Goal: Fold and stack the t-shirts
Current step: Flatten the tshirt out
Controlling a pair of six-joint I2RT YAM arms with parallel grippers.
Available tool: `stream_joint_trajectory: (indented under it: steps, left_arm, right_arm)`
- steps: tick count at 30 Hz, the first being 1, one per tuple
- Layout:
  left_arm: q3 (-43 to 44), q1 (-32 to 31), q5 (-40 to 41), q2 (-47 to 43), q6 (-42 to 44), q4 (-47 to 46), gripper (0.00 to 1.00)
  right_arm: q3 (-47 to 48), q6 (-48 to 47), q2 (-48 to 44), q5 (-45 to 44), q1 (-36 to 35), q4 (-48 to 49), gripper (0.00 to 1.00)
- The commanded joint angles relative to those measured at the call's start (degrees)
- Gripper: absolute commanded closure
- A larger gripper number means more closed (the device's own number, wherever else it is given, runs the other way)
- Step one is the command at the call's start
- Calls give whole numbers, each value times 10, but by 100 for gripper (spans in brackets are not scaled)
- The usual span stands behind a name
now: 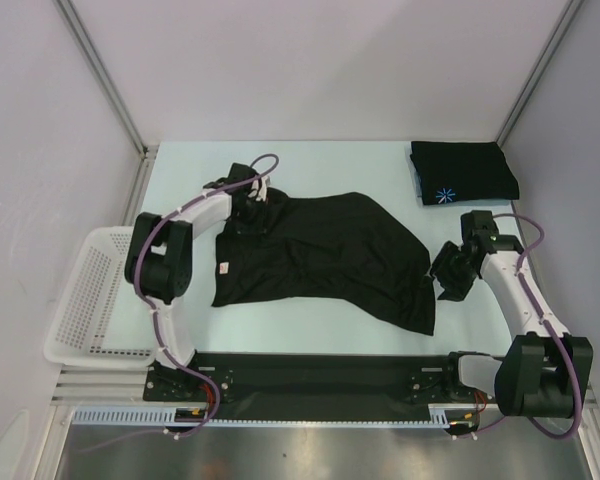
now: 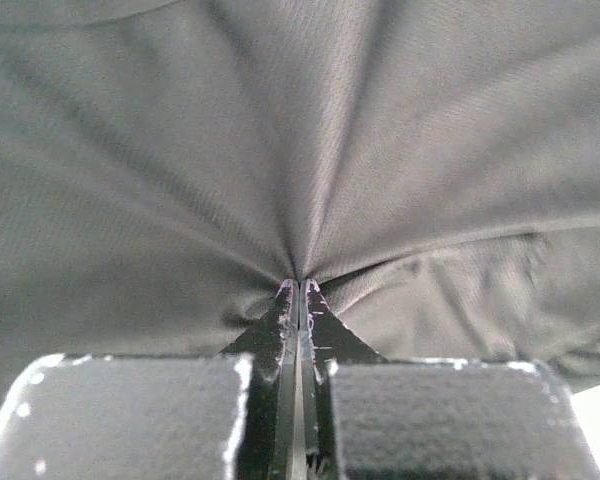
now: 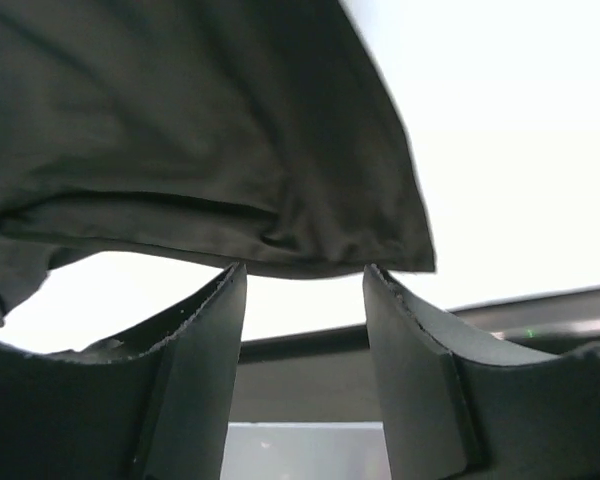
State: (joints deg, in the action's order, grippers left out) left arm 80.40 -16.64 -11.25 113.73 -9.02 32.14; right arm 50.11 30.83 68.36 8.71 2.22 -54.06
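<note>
My left gripper (image 2: 298,287) is pinched tight on the loose t-shirt (image 1: 320,250) in its left part, in from the edges, and creases fan out from the closed tips in the left wrist view. The black shirt lies crumpled across the middle of the counter (image 1: 320,165). My right gripper (image 3: 305,270) is at the shirt's right edge with its fingers spread apart and the hem right at the tips. The folded t-shirt (image 1: 465,170), starburst logo (image 1: 443,195) showing, sits in the far right corner. The white basket (image 1: 90,300) sits off the left edge.
</note>
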Motion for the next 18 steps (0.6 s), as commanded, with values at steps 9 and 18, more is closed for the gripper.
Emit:
stream_joint_trajectory:
  steps: [9, 18]
  left_arm:
    - [-92, -5, -47, -117, -45, -33, 59]
    - [-85, -6, -10, -104, -35, -47, 45]
  right_arm:
    - [-26, 37, -4, 32, 4, 2, 43]
    - [-25, 20, -9, 51, 4, 0, 43]
